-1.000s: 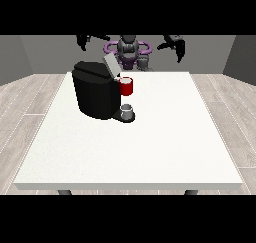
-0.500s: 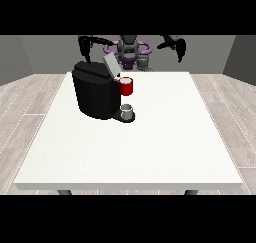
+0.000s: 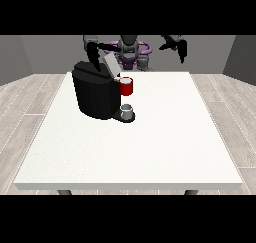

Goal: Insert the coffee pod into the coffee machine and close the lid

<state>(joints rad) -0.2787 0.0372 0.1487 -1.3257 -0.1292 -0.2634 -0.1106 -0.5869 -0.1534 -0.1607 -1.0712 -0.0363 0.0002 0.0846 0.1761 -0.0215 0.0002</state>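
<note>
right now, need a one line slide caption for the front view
Hand at the view's left lowered over the black coffee machine, lid raised.

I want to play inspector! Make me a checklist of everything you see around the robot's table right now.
Surface: white table.
Job's things: black coffee machine at the view's left, lid tilted up; a red thing at the machine; a grey thing on its base.
Clutter: nothing seen.
Hands: robot hand at the view's left above the machine; robot hand at the view's right raised, apart.
Cables: nothing seen.
Surroundings: grey plank floor, grey walls.
</note>
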